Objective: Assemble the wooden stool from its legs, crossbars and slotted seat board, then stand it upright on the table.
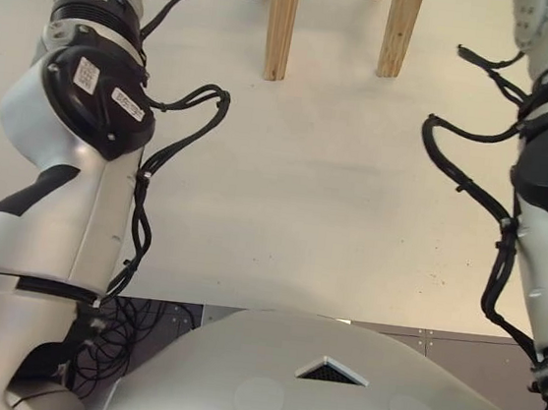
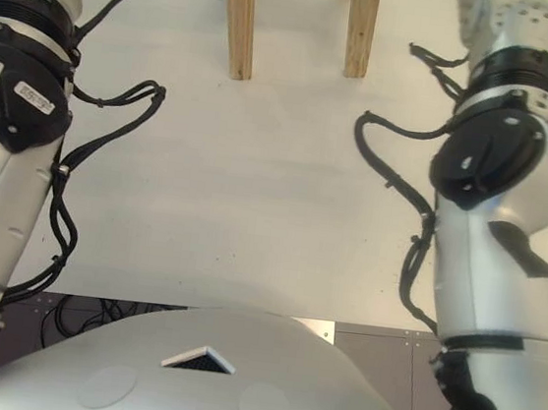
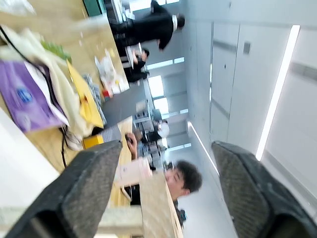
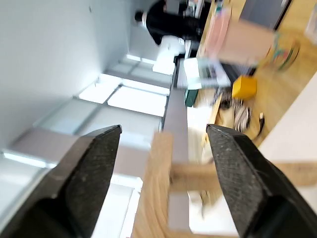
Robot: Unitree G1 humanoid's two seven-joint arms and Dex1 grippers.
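Observation:
Two pale wooden stool legs stand upright at the far side of the white table; their upper parts are cut off by the picture's top edge. Both arms rise past that same edge, one on either side of the legs. In the left wrist view my left gripper is open, and a blurred wooden piece shows beyond the gap. My right gripper is open too. Between its fingers I see a wooden leg joined to a crossbar; the fingers do not touch either.
The table's near edge runs just ahead of me, with bare white surface between the arms. Black cable loops hang off both forearms above the table. Cluttered desks and people fill the room behind.

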